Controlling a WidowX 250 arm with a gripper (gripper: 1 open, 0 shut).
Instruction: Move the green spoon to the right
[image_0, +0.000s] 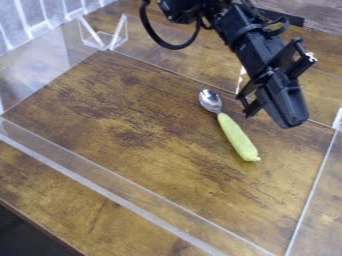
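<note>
Nearest the camera, a clear plastic wall (120, 205) crossing the brown wooden surface (120, 120) on a slant, with another clear edge at the right side. Past that, on the bare wood right of centre, the green spoon (230, 126): yellow-green handle toward the camera, shiny metal bowl toward the far side, lying flat and apparently free, with nothing gripping it. Just beyond and to the right of the spoon's bowl, the black claw (285, 112) at the end of the black arm (227, 25), slanting down from the top of the frame, with a cable looping beside it. Claw closed, nothing held between its tips, hanging near the spoon's bowl; whether it touches wood or metal cannot be told from this angle. Farther back, on the left, more clear plastic pieces standing upright. As for progress: ample room left between spoon and right-hand wall, and no firm sign here that the move is finished. Possibly a sideways nudge with the closed tips rather than a lift, judging by the closed claw sitting just beside the bowl; what remains is bringing the spoon rightward and clearing the arm away.
</note>
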